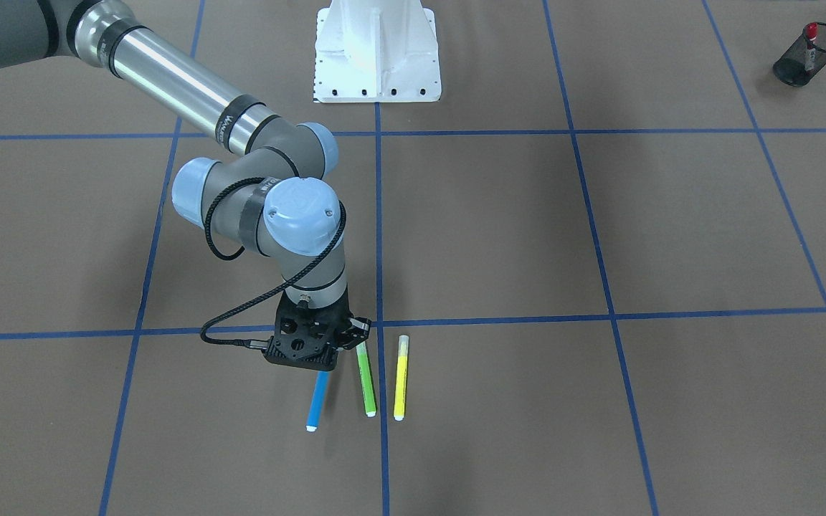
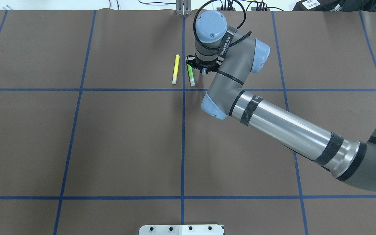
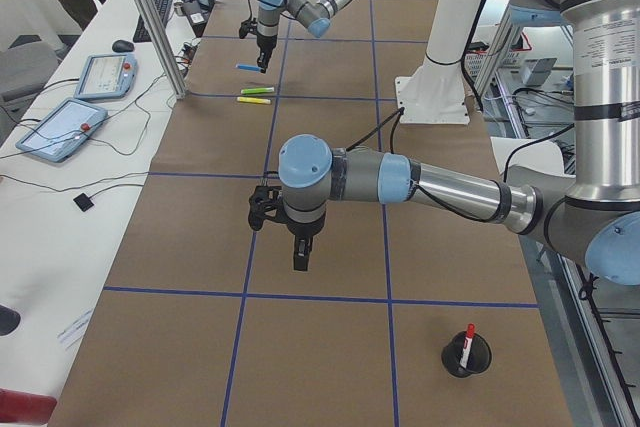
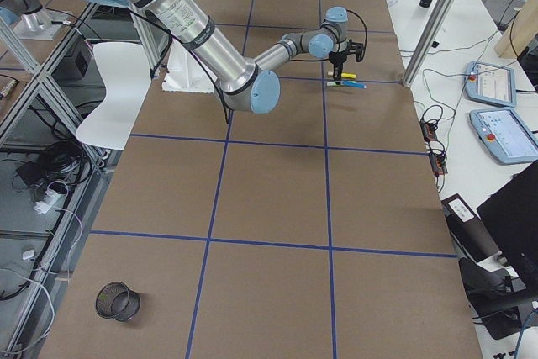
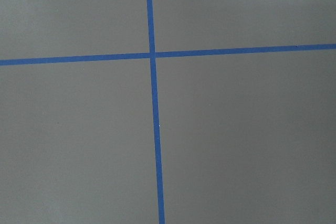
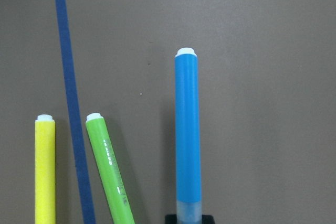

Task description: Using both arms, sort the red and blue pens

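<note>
Item: right end effector [image 1: 320,358], clamped on bright blue plastic marker [image 1: 317,401] at its cap. You risk an end-heavy swing, clipping slim green marker [image 1: 366,380].

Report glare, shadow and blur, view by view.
Front-facing: a white glare streak runs along the right arm, and the pedestal is washed out. Right wrist: the blue pen is sharp, with a thin shadow along its left edge. Left wrist: flat, even light on the tape lines.
</note>
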